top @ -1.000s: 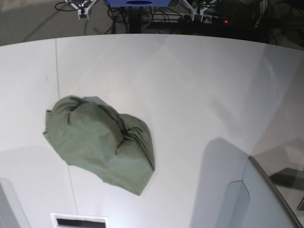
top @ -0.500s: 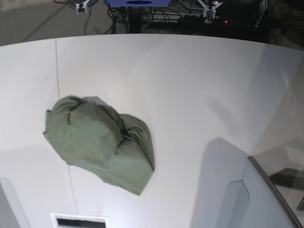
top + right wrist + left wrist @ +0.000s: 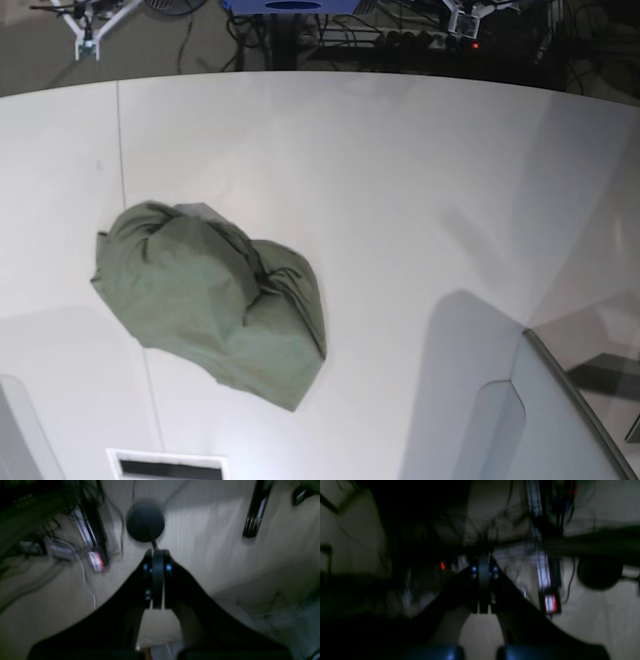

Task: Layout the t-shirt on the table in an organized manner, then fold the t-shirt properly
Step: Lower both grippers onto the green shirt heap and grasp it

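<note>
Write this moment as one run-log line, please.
shirt: crumpled on table, unfolded | left gripper: shut, beyond table edge | right gripper: shut, beyond table edge

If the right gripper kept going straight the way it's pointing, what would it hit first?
Probably the floor: the right gripper's closed fingertips point at it in the wrist view, with nothing evident between. Depth is hard to judge there.

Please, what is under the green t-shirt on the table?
The white table lies under the t-shirt; its thin dark seam enters at the top edge and comes out below. Whatever the cloth covers between cannot be seen.
</note>
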Robot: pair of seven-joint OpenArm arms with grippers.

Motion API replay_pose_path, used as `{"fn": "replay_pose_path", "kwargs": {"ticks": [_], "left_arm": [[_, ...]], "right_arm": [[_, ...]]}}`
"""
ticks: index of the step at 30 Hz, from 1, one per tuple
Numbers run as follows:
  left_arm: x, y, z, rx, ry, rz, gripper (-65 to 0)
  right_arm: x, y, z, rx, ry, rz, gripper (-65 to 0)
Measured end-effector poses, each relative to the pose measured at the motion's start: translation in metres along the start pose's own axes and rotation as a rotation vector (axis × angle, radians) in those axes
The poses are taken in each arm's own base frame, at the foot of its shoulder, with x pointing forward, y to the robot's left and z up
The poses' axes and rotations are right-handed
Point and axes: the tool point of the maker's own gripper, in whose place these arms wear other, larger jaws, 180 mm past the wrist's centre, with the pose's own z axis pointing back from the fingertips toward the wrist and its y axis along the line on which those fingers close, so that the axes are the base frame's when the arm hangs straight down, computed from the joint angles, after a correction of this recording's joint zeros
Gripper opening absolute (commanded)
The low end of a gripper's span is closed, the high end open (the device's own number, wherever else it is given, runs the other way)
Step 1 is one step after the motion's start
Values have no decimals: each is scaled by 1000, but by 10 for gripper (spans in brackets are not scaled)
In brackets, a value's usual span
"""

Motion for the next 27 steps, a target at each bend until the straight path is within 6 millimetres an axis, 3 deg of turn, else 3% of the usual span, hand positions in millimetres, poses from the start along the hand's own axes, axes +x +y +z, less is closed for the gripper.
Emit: {"fn": "replay_pose_path", "kwargs": {"ticks": [4,7,10,12,15,18,20,23,27], "left_arm": [[92,40,22,104,-234,-15,-650],[151,53,35,144,-360,-26,-650],[199,48,14,126,-351,-15,-650],[242,41,-8,105,-372,-7,-650],[298,16,-33,48,-417,-28,-650],[342,-34,-57,-72,-460,-44,-650],[367,-66,-78,-128,-460,-53,-650],[381,-97,-109,-173,-430,-67,-650],[378,-127,-142,-215,-401,-49,-650]], "right_arm": [[55,-7,40,-11,-130,8,-645],[101,-12,61,-20,-242,-10,-645],[167,-17,70,-25,-382,-33,-645],[213,-15,74,2,-466,17,-645],[250,0,60,64,-444,93,-645],[289,20,57,140,-470,125,-645],[318,22,61,144,-510,117,-645],[347,18,71,128,-561,117,-645],[372,45,64,189,-567,167,-645]]}}
